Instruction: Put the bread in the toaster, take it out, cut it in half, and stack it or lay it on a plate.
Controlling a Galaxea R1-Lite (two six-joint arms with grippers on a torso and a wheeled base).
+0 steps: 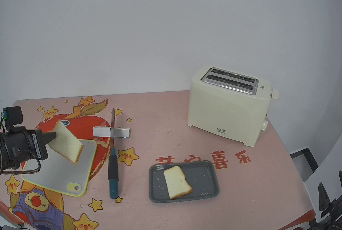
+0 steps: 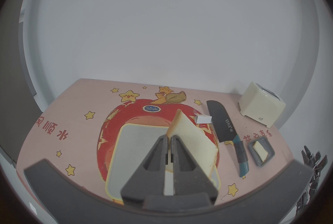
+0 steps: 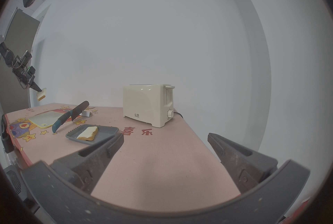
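You had left gripper (image 1: 52, 137) pinching bread half (image 1: 67, 142) by edge, tilted above cutting board (image 1: 53, 172). Thin hold: slice could pivot, tear, drop short of plate (image 1: 210, 179). Right gripper (image 3: 165, 138) spread wide.

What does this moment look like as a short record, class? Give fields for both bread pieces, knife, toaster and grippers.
held bread: half slice, in left gripper, held above cutting board
plated bread: half slice lying flat on grey tray
knife: on table between board and tray, blade propped on white block
toaster: upright behind tray, no bread showing in slots
right gripper: open, empty
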